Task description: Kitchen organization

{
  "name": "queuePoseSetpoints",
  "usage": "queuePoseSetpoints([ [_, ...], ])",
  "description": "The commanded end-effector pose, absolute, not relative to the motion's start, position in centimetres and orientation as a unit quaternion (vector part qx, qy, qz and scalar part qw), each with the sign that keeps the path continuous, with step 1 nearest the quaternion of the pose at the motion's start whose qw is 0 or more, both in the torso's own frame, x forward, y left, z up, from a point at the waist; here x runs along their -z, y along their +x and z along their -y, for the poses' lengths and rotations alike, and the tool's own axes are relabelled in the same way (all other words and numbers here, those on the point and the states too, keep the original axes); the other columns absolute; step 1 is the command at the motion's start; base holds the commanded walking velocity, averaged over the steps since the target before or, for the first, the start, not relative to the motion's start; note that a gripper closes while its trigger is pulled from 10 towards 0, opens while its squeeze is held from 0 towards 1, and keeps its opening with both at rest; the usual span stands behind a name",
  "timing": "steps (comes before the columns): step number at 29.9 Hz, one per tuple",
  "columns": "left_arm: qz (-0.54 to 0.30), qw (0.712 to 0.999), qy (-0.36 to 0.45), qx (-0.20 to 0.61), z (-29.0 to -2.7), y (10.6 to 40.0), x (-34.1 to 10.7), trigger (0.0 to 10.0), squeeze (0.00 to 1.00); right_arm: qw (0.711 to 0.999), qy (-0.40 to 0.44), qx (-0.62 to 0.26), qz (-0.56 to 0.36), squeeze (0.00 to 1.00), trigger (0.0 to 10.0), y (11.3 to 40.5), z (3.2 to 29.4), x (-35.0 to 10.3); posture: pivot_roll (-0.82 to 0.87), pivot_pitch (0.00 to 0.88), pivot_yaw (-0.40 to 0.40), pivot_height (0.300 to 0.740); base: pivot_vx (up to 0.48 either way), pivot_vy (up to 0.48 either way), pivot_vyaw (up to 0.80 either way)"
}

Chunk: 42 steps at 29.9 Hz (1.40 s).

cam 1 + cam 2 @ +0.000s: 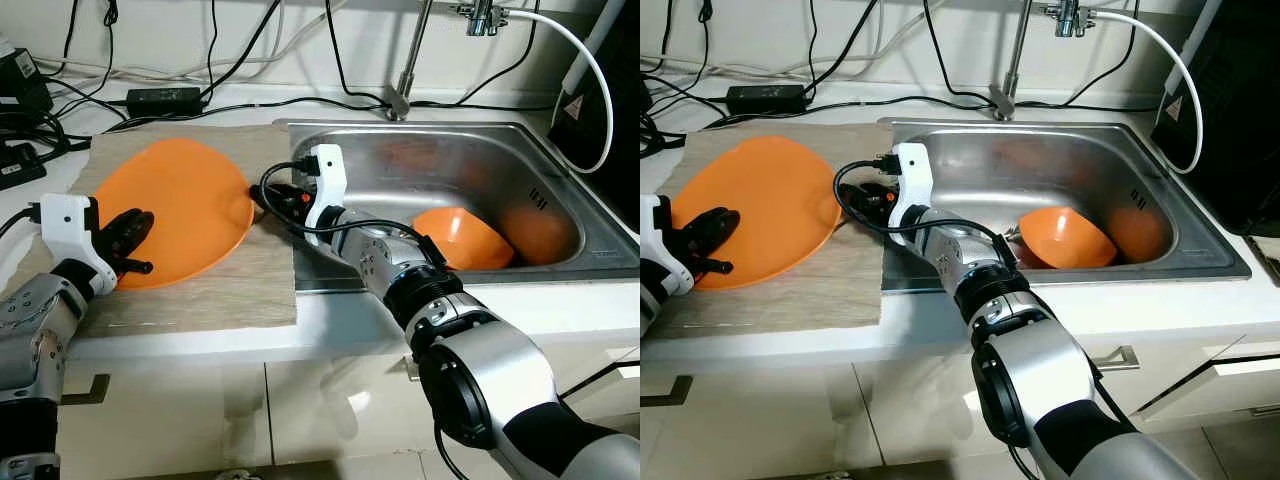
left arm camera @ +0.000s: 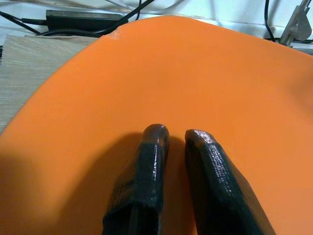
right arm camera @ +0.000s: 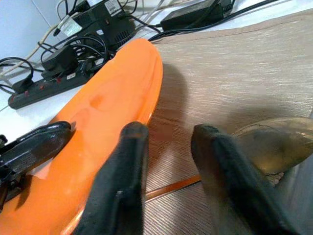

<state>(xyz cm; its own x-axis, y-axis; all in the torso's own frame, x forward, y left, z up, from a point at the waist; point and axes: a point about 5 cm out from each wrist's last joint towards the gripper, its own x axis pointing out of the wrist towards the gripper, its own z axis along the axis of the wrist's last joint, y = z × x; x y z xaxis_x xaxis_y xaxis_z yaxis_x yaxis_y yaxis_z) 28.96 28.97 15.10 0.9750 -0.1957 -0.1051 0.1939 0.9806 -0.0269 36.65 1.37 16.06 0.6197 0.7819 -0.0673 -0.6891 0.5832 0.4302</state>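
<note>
Left eye view: orange plate (image 1: 175,205) flat on wood-grain mat (image 1: 230,280), mat on the white table (image 1: 300,335) just left of the steel sink (image 1: 420,165). Left gripper (image 1: 130,240) over the plate's near-left rim, fingers close together with only a narrow gap, tips resting on or just above the plate face per left wrist view; nothing clamped. Looks like bracing the plate from that side, though contact not certain. Right gripper (image 3: 168,147) at the plate's right edge near the sink lip, fingers slightly apart, empty; one finger close by the rim, the other over the mat. Low angle along the mat suggests lining up to get a finger under the rim, since a flat plate gives no other purchase. Orange bowl (image 1: 462,238) tipped on its side in the sink basin, its orange reflection (image 1: 535,232) beyond it in the steel sink wall. Faucet (image 1: 405,95) at the sink's back edge. Power adapter (image 1: 162,98) and cables (image 1: 60,110) behind the mat, well clear of both arms. Judgement: early in the job, plate not yet lifted; two-sided approach makes sense for a thin slick plate likely to slide on the mat. Risk: pushing it left instead of pinching it.
</note>
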Motion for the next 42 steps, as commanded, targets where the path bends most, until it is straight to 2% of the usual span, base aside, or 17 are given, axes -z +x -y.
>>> queuePoseSetpoints([
  [1,-0.104,0.989,-0.025,0.099,-28.55,28.58,-12.93,10.0,0.00,0.830,0.218,-0.496,-0.131,0.00,0.0,32.88,-8.90,-17.17,0.10,0.014,-0.077,0.740,0.000,0.000,0.00],
  [13,-0.102,0.989,-0.027,0.099,-28.49,28.53,-13.06,10.0,0.00,0.832,0.216,-0.493,-0.134,0.00,0.0,32.80,-9.01,-17.01,0.11,0.013,-0.082,0.740,0.000,0.000,0.00],
  [14,-0.102,0.989,-0.028,0.099,-28.47,28.52,-13.05,10.0,0.00,0.832,0.216,-0.493,-0.135,0.00,4.4,32.78,-9.02,-17.00,0.11,0.013,-0.082,0.740,0.000,0.000,0.00],
  [15,-0.103,0.989,-0.028,0.099,-28.45,28.51,-13.03,10.0,0.00,0.831,0.217,-0.493,-0.136,0.23,10.0,32.78,-9.03,-16.99,0.11,0.013,-0.082,0.740,0.000,0.000,0.00],
  [16,-0.103,0.989,-0.028,0.099,-28.45,28.51,-13.03,10.0,0.00,0.831,0.217,-0.493,-0.136,0.23,10.0,32.78,-9.03,-16.99,0.11,0.013,-0.082,0.740,0.000,0.000,0.00],
  [17,-0.104,0.989,-0.029,0.100,-28.33,28.52,-12.93,10.0,0.00,0.832,0.213,-0.495,-0.134,1.00,10.0,32.79,-9.02,-17.04,0.10,0.006,-0.083,0.740,0.000,0.000,0.00],
  [27,-0.105,0.989,-0.028,0.102,-28.24,28.57,-12.84,10.0,0.00,0.843,0.187,-0.491,-0.116,1.00,10.0,33.03,-8.70,-17.12,0.10,0.000,-0.079,0.740,0.000,0.000,0.00],
  [42,-0.103,0.988,-0.029,0.109,-28.03,28.79,-12.95,10.0,0.00,0.843,0.198,-0.489,-0.110,1.00,10.0,32.92,-9.06,-17.37,0.10,0.000,-0.076,0.740,0.000,0.000,0.00],
])
